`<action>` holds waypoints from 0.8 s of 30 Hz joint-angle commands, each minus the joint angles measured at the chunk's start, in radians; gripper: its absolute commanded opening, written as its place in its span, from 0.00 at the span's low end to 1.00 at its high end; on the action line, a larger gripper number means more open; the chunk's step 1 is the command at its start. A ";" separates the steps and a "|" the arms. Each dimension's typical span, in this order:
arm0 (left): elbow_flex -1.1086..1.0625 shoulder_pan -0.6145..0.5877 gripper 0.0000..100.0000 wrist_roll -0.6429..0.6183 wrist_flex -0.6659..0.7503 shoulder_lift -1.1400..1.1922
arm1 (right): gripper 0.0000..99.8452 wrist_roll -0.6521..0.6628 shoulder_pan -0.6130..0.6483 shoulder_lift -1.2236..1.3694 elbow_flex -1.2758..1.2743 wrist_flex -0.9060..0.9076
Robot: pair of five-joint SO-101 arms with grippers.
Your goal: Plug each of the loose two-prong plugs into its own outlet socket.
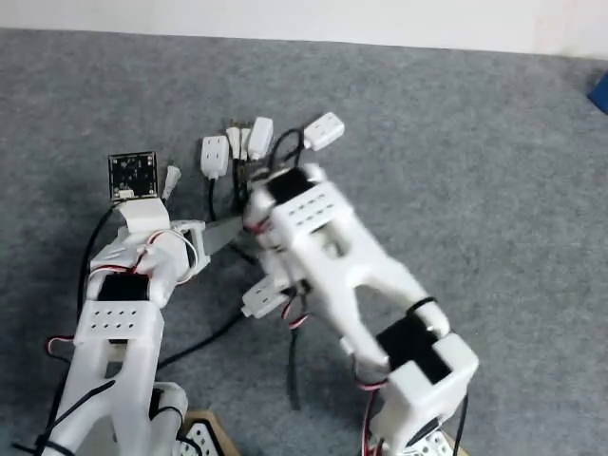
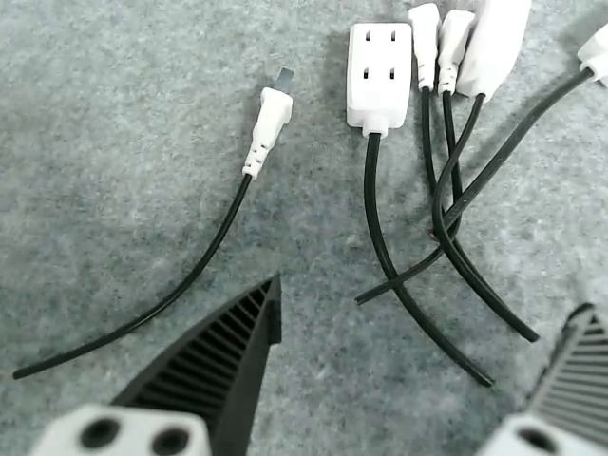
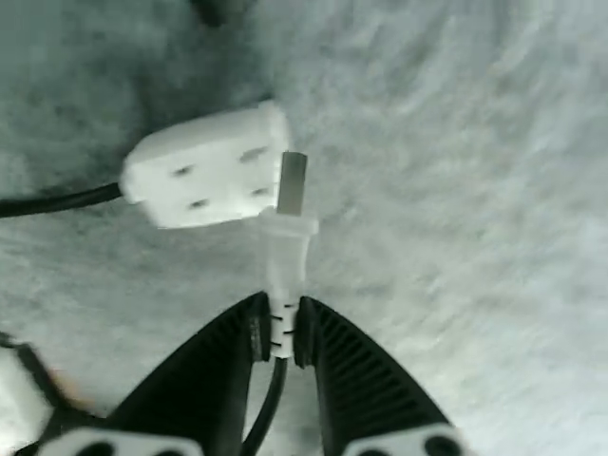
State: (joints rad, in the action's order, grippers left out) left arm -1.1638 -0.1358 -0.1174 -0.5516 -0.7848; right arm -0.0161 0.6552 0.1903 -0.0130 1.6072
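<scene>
My right gripper is shut on the cord end of a white two-prong plug. Its prongs lie against the side of a white outlet socket, outside the slots. My left gripper hangs open over the grey carpet, holding nothing. Beyond it lie a loose white plug, an outlet socket, two more plugs and another socket. From above, these sockets lie in a row, and one socket peeks from under the right arm.
Black cords cross each other on the carpet between the sockets and the arms. Another cord trails toward the arm bases. A blue object sits at the far right edge. Open carpet lies to the right.
</scene>
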 commanded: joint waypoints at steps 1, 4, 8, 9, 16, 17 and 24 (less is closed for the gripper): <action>0.004 -0.012 0.43 -0.011 0.021 -0.012 | 0.01 0.322 -0.153 -0.051 -0.068 -0.110; 0.004 -0.012 0.43 -0.011 0.021 -0.012 | 0.01 0.410 -0.237 -0.053 -0.174 -0.249; 0.004 -0.012 0.43 -0.011 0.021 -0.012 | 0.01 0.440 -0.240 -0.054 -0.392 -0.549; 0.004 -0.012 0.43 -0.009 0.021 -0.012 | 0.01 0.431 -0.228 -0.054 -0.441 -0.624; 0.004 -0.010 0.43 -0.006 0.020 -0.012 | 0.04 0.423 -0.097 -0.056 -0.605 -0.766; 0.004 -0.010 0.43 -0.006 0.020 -0.012 | 0.08 0.411 -0.097 -0.056 -0.605 -0.765; 0.004 -0.010 0.43 -0.006 0.020 -0.012 | 0.25 0.348 -0.110 -0.054 -0.605 -0.774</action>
State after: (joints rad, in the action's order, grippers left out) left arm -1.1638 -0.1358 -0.1174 -0.5516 -0.7848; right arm 0.3429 0.5447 0.1473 -0.6191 0.8815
